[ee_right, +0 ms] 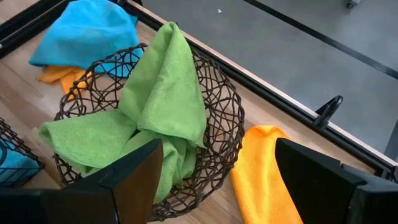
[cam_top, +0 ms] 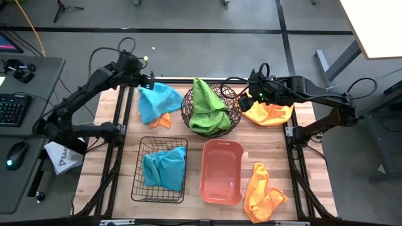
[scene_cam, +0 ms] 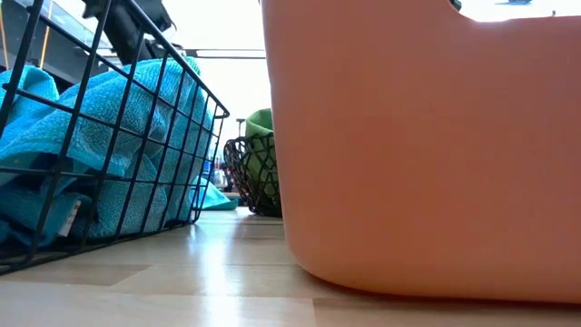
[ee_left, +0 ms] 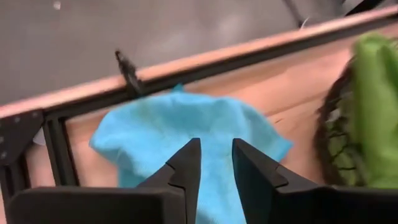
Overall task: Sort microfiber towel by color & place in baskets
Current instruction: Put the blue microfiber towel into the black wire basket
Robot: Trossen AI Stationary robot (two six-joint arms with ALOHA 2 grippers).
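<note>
The wire bowl, heaped with green towels, is being taken as the landmark here. Nearest the camera, on the bowl's front-left, blue towels are being held in the black grid basket, and the salmon tub is being left empty in front of the bowl, an orange towel lying beside the tub. Farther back, just left of the bowl, a loose blue towel is being hovered over by the left gripper, its fingers parted by a narrow gap, nothing pinched; the cloth is lying directly ahead of the tips, so this arm is judged the nearer. Right of the bowl, the right gripper, fingers spread wide, is being held above another orange towel.
</note>
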